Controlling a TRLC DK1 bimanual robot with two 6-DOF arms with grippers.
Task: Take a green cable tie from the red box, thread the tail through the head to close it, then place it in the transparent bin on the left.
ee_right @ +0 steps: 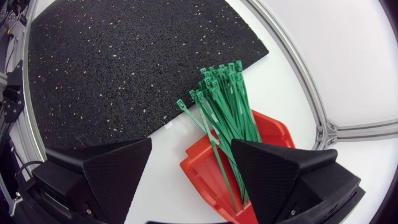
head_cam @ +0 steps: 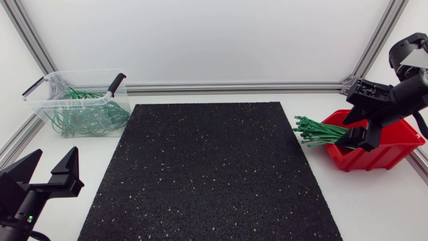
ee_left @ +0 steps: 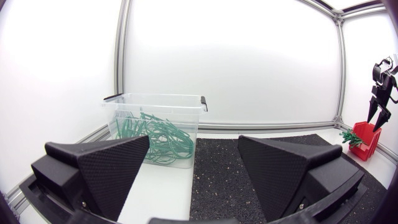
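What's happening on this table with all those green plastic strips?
Two robot arms are set up to loop cable ties. The right gripper hangs open over the red box, above the bundle of green cable ties sticking out of it, and has not gripped one yet. The left gripper sits open and empty at the near left, beside the black mat. The transparent bin at the far left already holds a tangle of looped ties.
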